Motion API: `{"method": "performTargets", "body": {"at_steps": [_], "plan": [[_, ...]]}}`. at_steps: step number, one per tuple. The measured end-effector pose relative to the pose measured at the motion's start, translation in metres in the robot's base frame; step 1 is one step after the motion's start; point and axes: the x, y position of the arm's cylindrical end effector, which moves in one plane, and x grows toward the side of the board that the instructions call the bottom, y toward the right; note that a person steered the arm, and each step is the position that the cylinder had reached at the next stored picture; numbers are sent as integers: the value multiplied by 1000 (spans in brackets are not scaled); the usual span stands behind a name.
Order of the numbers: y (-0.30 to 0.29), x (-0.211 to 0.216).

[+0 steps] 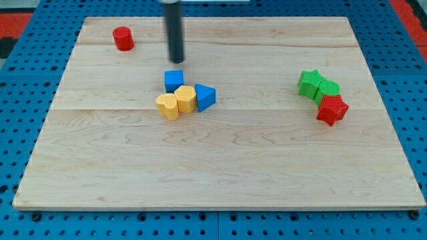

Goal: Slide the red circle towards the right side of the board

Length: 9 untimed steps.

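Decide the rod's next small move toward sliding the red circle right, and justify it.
Probably move my tip to the view's left, past the red circle. My tip now sits right of the circle, just above the blue cube, so it cannot push rightward yet.

Red circle (pixel 123 39) at the board's (pixel 220 167) top left, my tip (pixel 176 61) to its right, behind the middle cluster (pixel 185 97)

My tip (pixel 176 61) above blue cube (pixel 173 81); red circle (pixel 123 39) left.

Lab bench: blue pegboard (pixel 407 80), wooden board (pixel 220 167)
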Motion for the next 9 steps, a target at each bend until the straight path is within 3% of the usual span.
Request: {"method": "performTargets", "body": {"at_steps": [1,3,5,7,9], "plan": [[-90,-3],[-114,-66],[-3,-71],[8,-91],[126,-54]]}}
